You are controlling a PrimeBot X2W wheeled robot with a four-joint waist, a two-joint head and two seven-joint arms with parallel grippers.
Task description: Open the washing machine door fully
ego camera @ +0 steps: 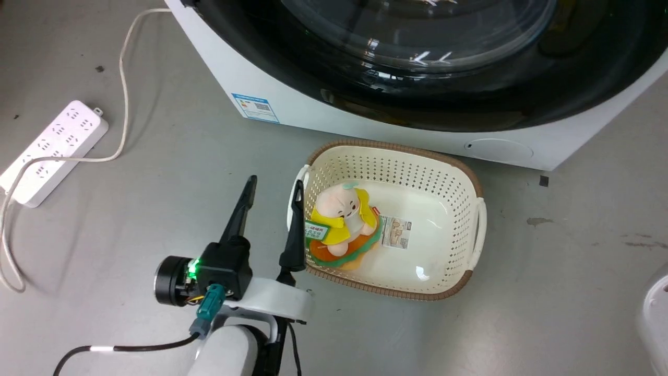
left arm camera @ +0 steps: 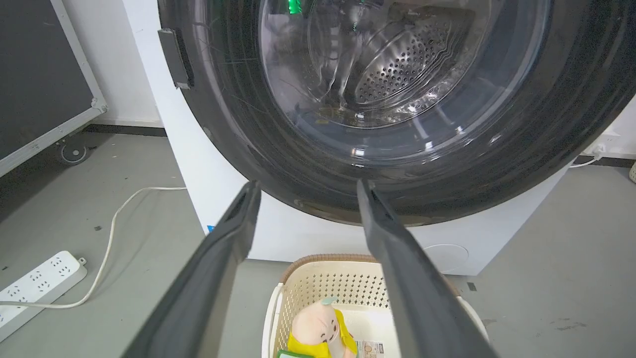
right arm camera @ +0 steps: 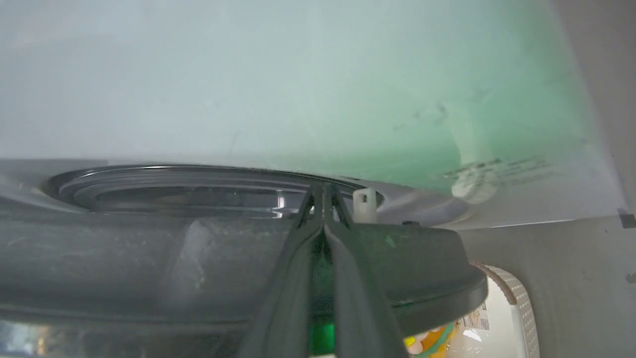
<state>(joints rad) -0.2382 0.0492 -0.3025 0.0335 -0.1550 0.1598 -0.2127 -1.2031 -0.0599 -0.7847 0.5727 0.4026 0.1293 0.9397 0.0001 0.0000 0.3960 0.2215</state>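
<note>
Evidently heavy, rigid and slick, the washing machine door (ego camera: 292, 73) sits at 12 o'clock in the head view, so hooking its rim beside the white latch tab (right arm camera: 365, 204) looks best. The right gripper (right arm camera: 323, 193) is pressed together there. The left gripper (ego camera: 275, 183), at 7 o'clock, is spread and empty.

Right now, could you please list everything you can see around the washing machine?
washing machine: one, white, ahead on the floor
washing machine door: one, glossy black with clear glass, on its front
basket: one, cream, on the floor before the machine
plush toy: one, peach and yellow, inside the basket
power strip: one, white, on the floor at the left
board: one, dark, pale-framed, left of the machine
left gripper: one, dark, open, beside the basket
right gripper: one, dark, shut, at the door's edge
</note>
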